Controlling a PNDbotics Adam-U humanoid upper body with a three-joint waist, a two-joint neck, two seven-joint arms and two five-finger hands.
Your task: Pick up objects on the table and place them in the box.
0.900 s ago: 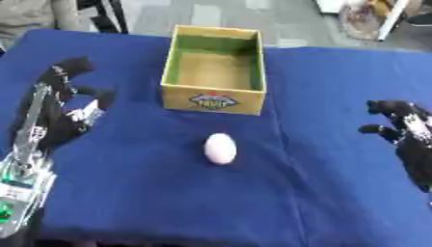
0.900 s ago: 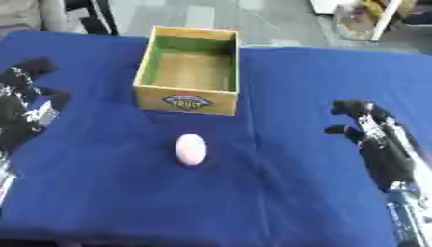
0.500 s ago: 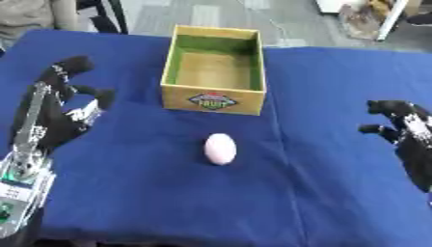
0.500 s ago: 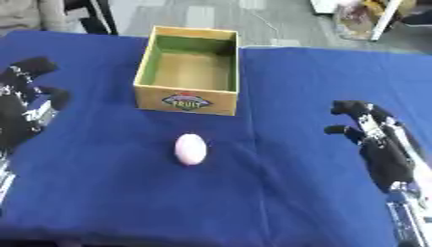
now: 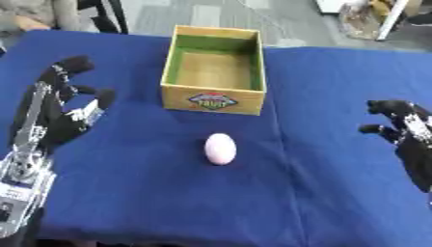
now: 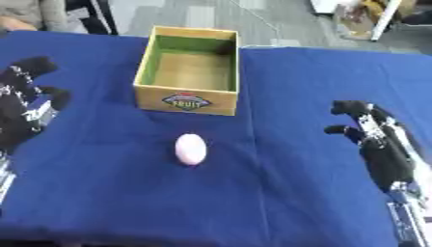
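Observation:
A pale pink egg-shaped object lies on the blue tablecloth, just in front of an open cardboard box with green inner walls and a fruit label on its front. The box looks empty inside. My left hand hovers at the left, well apart from the egg, fingers open and loosely curved, holding nothing. At the right edge my right hand is also open and empty, well above the table.
The blue cloth covers the whole table, with its front edge near the bottom of the views. Beyond the far edge are grey floor, chair legs and clutter at the top right.

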